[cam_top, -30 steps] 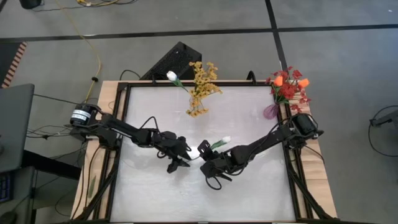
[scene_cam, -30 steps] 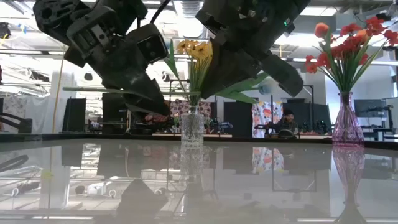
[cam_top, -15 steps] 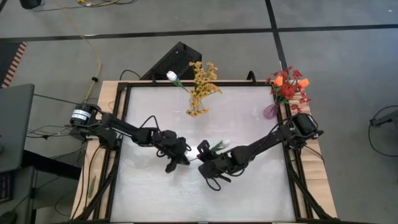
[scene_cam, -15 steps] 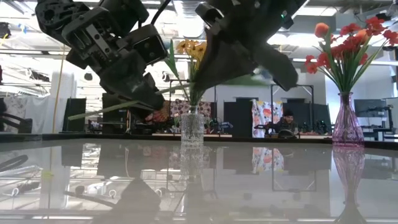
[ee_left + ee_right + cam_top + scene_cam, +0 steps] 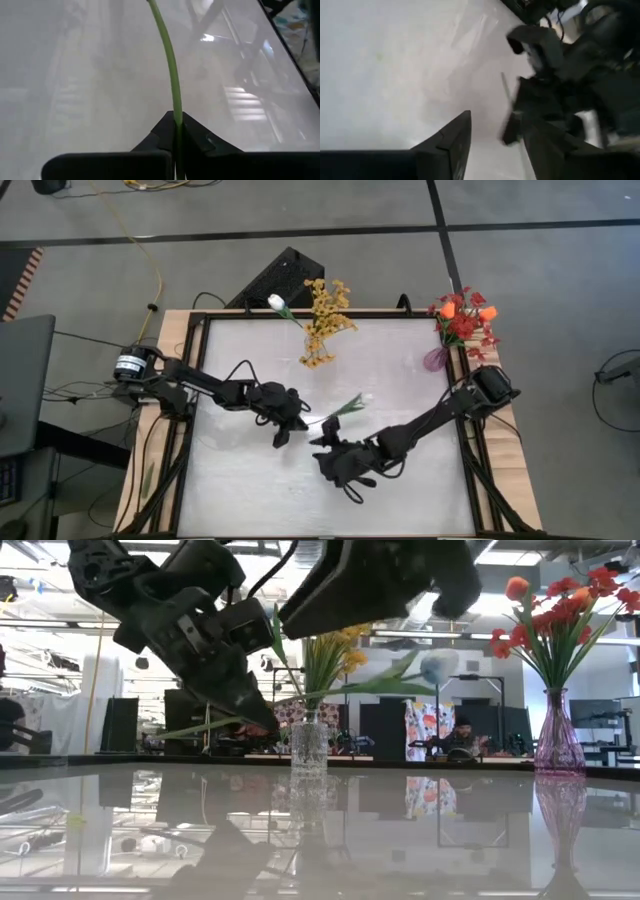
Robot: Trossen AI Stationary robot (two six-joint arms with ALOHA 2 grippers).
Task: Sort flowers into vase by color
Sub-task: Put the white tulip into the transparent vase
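Note:
A white tulip bud [image 5: 365,397] on a long green stem [image 5: 330,692] hangs above the table's middle. My left gripper [image 5: 296,423] is shut on the stem. My right gripper [image 5: 325,443] stands open just nearer the front edge, with nothing between its fingers; its wrist view shows the left gripper [image 5: 545,75] ahead. At the far middle a clear vase [image 5: 308,745] holds yellow sprays [image 5: 325,320] and a white tulip [image 5: 276,302]. A purple vase [image 5: 558,745] at the far right holds red and orange flowers [image 5: 462,315]. My left gripper pinches the green stem's lower part [image 5: 175,120] between its two shut fingers. It comes from the table's left, slanting down. The stem runs on ahead of the fingertips toward the bud, and its bare end [image 5: 175,729] sticks out behind. The flower is lifted clear, nearly level, bud end slightly higher.
The glossy white table top [image 5: 250,500] lies inside a dark frame [image 5: 195,350]. A black box [image 5: 285,280] lies behind the far edge. Cables run along the left side. In the low view the room beyond shows screens and a seated person [image 5: 462,735].
My left gripper has shut on the stem and taken hold. My right gripper has opened, let go of the flower and drawn back toward the near edge. The flower stays lifted, now carried by the left gripper alone, its bud a little farther from the near edge.

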